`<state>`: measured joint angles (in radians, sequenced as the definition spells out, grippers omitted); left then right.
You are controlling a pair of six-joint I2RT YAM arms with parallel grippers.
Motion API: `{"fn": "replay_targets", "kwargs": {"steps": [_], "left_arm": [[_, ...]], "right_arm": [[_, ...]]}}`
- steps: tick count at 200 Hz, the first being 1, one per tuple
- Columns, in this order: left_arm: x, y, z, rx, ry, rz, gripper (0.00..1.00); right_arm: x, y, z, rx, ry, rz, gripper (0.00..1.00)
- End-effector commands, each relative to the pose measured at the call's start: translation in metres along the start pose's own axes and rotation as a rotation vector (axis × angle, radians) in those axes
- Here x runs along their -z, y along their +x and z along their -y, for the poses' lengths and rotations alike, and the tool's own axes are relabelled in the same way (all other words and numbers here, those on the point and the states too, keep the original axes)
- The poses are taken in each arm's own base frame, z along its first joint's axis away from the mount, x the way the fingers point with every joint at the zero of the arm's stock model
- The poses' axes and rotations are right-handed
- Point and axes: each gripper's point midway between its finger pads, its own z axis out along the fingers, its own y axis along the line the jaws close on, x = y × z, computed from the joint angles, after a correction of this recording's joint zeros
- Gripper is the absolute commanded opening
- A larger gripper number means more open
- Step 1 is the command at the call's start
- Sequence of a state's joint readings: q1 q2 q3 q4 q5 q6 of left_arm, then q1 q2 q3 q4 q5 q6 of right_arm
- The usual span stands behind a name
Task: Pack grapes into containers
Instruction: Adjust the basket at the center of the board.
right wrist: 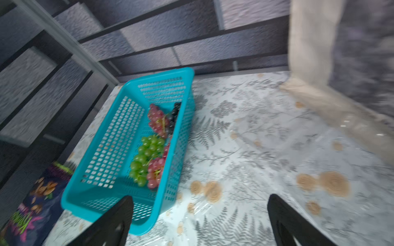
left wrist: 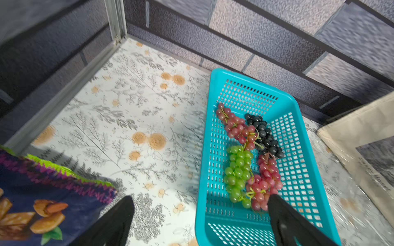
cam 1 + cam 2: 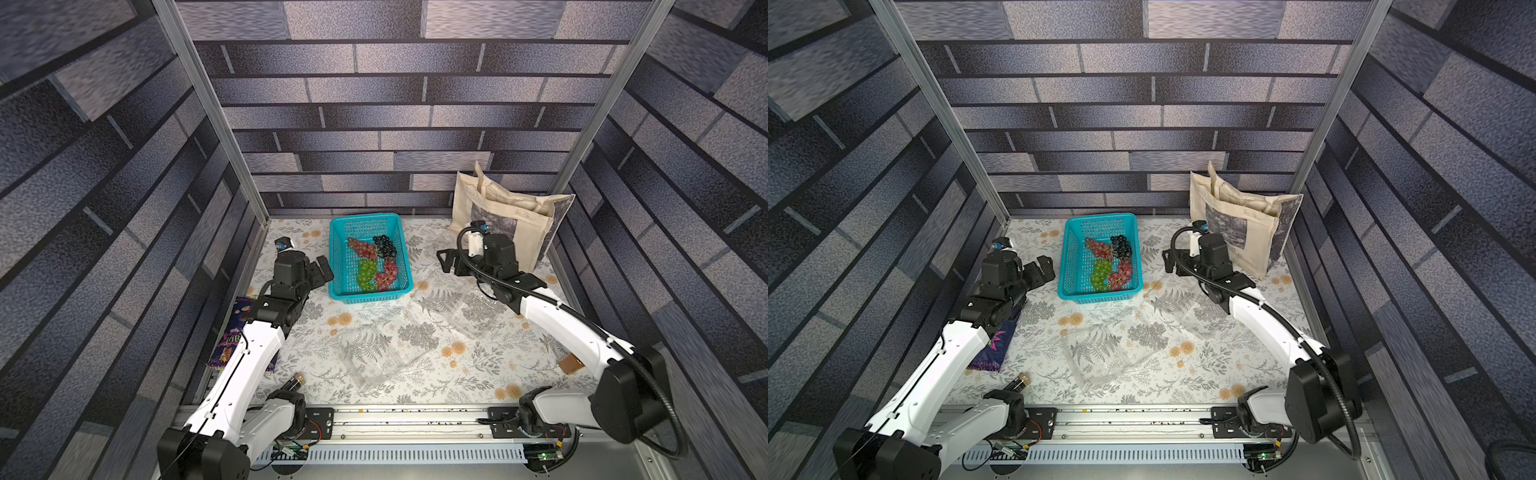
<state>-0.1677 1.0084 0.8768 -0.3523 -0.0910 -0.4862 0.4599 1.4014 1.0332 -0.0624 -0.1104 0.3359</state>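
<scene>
- The grapes (image 3: pixel 374 262) lie in four bunches inside the basket (image 3: pixel 365 227), at the far middle of the worktop (image 3: pixel 415 374). A red bunch (image 2: pixel 236 127) and a black bunch (image 2: pixel 263 136) are at the far side. A green bunch (image 2: pixel 237 172) and a second red bunch (image 2: pixel 264 183) are at the near side. The four touch one another.
- The containers (image 3: pixel 376 353) sit empty on the worktop, near of the basket. Overlapping clear outlines show in the middle, and one more container (image 3: pixel 473 313) sits to the right, partly under the right arm. I cannot tell whether their lids are open.
- The left hand (image 3: pixel 325 270) is spread wide and empty, just beside the basket's left wall. In its wrist view one finger (image 2: pixel 285 221) shows over the basket floor by the near red bunch.
- The right hand (image 3: pixel 444 261) is also wide open and empty, to the right of the basket and apart from it. The tote (image 3: pixel 498 208) is behind it.
- A snack bag (image 3: pixel 226 351) lies at the left edge, under the left arm.
- Judgement: this is the opening step, the reach for a first bunch, and nothing is packed yet.
- The next move likely calls for the right hand to clear the basket wall and come down over the black or near red bunch. It should then close gently, so no grapes are crushed or shed.
- Because the bunches lie against each other, a lift may drag a neighbour along.
- A container needs an open lid before anything goes in, so a hand may have to steady one or open it.
</scene>
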Motion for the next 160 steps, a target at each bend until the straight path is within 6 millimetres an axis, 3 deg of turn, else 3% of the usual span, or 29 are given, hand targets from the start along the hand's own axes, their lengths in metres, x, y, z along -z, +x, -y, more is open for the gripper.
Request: {"fn": "replay_targets", "kwargs": {"steps": [1,32,61,80,104,120,124,160], "left_arm": [[0.009,0.025,0.008,0.099,0.063,-0.122,1.0],[0.017,0.033,0.004,0.123,0.039,-0.175,1.0],[0.023,0.039,-0.009,0.158,0.012,-0.195,1.0],[0.023,0.044,-0.013,0.194,0.023,-0.213,1.0],[0.022,0.047,-0.019,0.218,0.023,-0.224,1.0],[0.022,0.05,-0.018,0.226,0.031,-0.237,1.0],[0.023,0.05,-0.019,0.227,0.032,-0.24,1.0],[0.022,0.058,-0.021,0.242,0.028,-0.275,1.0]], "right_arm": [[-0.029,0.037,-0.033,-0.084,-0.114,-0.193,1.0],[-0.072,0.073,-0.056,-0.105,-0.101,-0.336,1.0],[-0.092,0.093,-0.071,-0.106,-0.09,-0.387,1.0],[-0.104,0.102,-0.095,-0.093,-0.125,-0.403,1.0],[-0.123,0.106,-0.128,-0.088,-0.162,-0.429,1.0],[-0.136,0.097,-0.148,-0.106,-0.178,-0.412,1.0],[-0.147,0.107,-0.146,-0.114,-0.167,-0.432,1.0],[-0.174,0.091,-0.151,-0.133,-0.113,-0.413,1.0]]}}
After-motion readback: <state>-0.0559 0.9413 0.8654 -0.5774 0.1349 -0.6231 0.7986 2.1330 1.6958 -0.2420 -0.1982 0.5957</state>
